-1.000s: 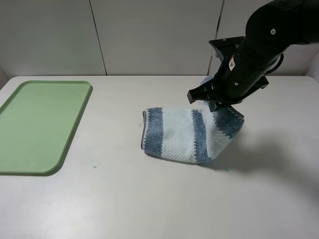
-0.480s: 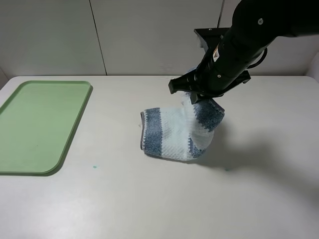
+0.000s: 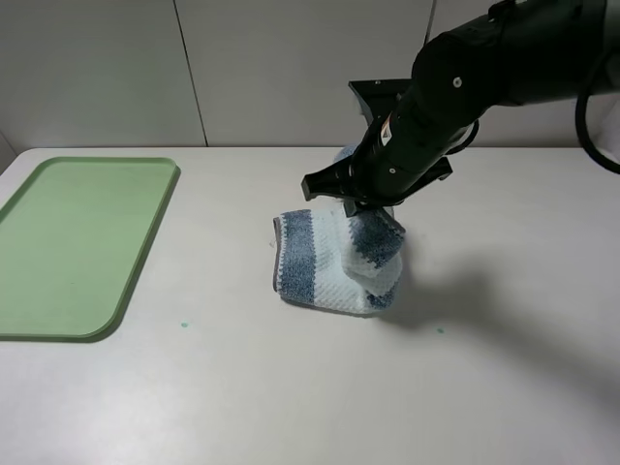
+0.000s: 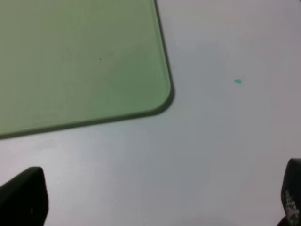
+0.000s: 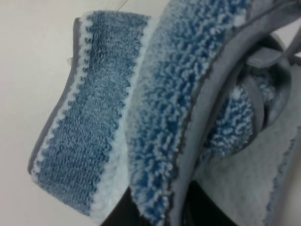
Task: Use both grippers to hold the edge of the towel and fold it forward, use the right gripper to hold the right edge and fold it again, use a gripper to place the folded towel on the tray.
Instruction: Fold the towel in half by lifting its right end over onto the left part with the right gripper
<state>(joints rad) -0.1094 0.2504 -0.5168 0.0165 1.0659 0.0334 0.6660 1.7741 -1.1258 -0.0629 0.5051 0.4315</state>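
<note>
The striped blue-and-white towel (image 3: 325, 266) lies folded on the white table, middle right of the exterior view. My right gripper (image 3: 374, 209) is shut on the towel's right edge and holds it lifted and curled over the rest of the cloth. In the right wrist view the grey piped hem (image 5: 207, 94) runs close to the camera, above the flat part of the towel (image 5: 89, 127). The light-green tray (image 3: 77, 242) lies at the far left and holds nothing. My left gripper (image 4: 155, 207) is open, its fingertips (image 4: 23, 197) wide apart above bare table beside the tray's corner (image 4: 155, 94).
A small teal speck (image 3: 184, 325) marks the table between tray and towel; it also shows in the left wrist view (image 4: 237, 81). Another speck (image 3: 439, 330) lies right of the towel. A panelled wall (image 3: 242, 68) stands behind the table.
My right gripper has moved left with the towel's right edge, carrying it over the lying part. The towel's footprint has become narrower. The tray has not moved.
</note>
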